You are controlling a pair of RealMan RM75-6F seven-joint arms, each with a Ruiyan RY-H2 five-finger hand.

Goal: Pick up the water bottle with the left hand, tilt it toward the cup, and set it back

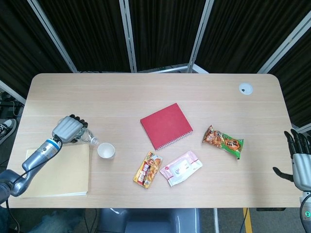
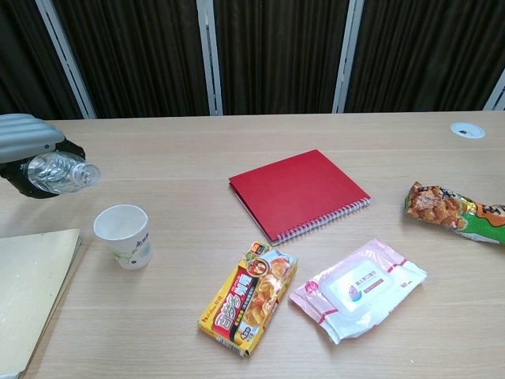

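Our left hand [image 2: 28, 154] grips the bottle [image 2: 67, 172] off the table, long axis near level, mouth pointing toward the cup [image 2: 123, 235]. Our right hand [image 1: 297, 160] holds nothing, fingers spread.

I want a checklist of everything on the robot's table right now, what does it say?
Surface: light wooden table, cable hole in one corner.
Job's things: water bottle lifted and tipped, mouth toward paper cup; cup upright.
Clutter: red notebook, yellow snack box, pink wipes pack, green snack bag, beige folder.
Hands: left hand grips the bottle; right hand open, off the table edge.
Cables: black cable along each arm.
Surroundings: dark curtains, metal frame bars.
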